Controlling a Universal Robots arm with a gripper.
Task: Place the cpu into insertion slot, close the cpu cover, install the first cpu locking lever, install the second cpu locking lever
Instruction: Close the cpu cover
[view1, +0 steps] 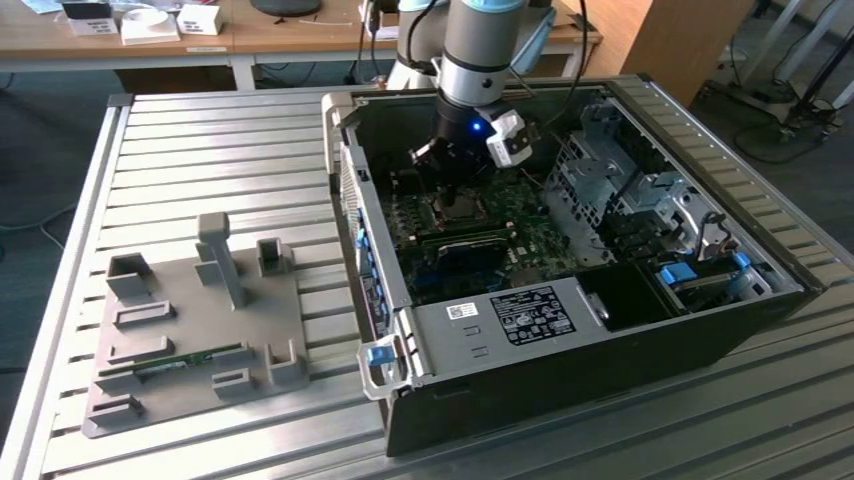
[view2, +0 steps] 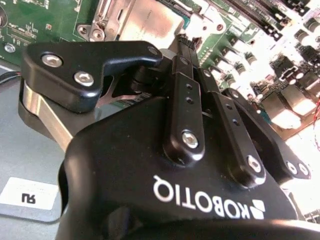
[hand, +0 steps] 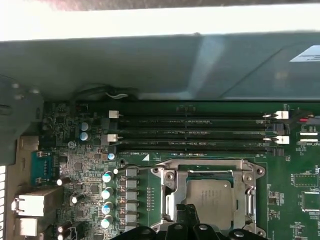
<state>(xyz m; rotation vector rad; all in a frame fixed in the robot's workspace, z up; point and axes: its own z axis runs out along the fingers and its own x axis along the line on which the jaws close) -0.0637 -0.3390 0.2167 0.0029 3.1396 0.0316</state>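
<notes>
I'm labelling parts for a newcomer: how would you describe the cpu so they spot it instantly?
Inside the open computer case, find the green motherboard. Beside its long dark memory slots sits the silvery cpu cover; the cpu is the flat grey square within its opening, plain metal amid green board.

arm (view1: 478, 40): upright, wrist pointing down | gripper (view2: 187, 44): fingers (view2: 186, 100) closed together (tips meeting)

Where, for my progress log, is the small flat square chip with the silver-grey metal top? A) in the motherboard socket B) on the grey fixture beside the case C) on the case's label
A: in the first wrist view the silver-grey cpu lies flat within the silvery metal cpu cover, on the green motherboard.
</notes>
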